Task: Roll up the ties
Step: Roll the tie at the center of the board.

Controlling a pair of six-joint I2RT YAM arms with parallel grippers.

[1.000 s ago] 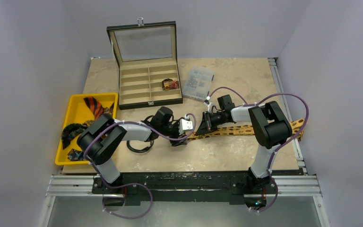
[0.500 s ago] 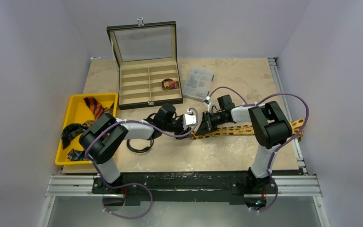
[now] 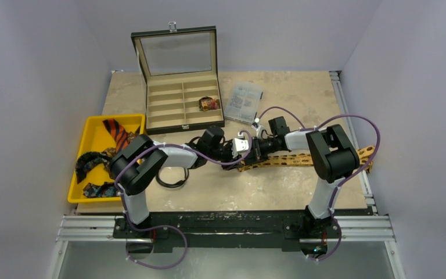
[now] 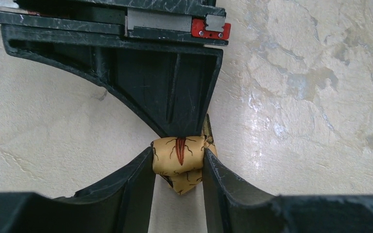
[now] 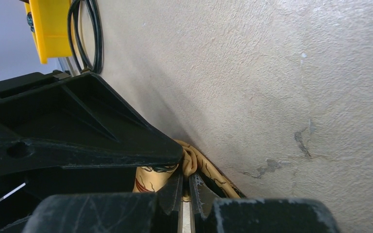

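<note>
The tan-gold tie point(image 3: 302, 158) lies across the table from the middle out to the right edge. Its left end is folded into a small roll point(image 4: 179, 153). My left gripper point(image 3: 245, 146) is shut on that roll, one finger point(image 4: 136, 189) on each side of it. My right gripper point(image 3: 254, 152) meets it head-on and is pinched shut on the tie's fabric point(image 5: 200, 165) right beside the roll. An orange black-striped tie point(image 3: 115, 131) and dark multicoloured ties point(image 3: 90, 160) lie in the yellow tray point(image 3: 93, 125).
An open compartment box point(image 3: 183, 107) stands at the back with one rolled tie point(image 3: 209, 103) in it. A plastic packet point(image 3: 245, 102) lies to its right. A black cable loop point(image 3: 171, 177) lies under my left arm; it also shows in the right wrist view point(image 5: 85, 39).
My left gripper has moved right and slightly back, up against the right gripper, and now holds the rolled tie end. The right arm has barely moved.
</note>
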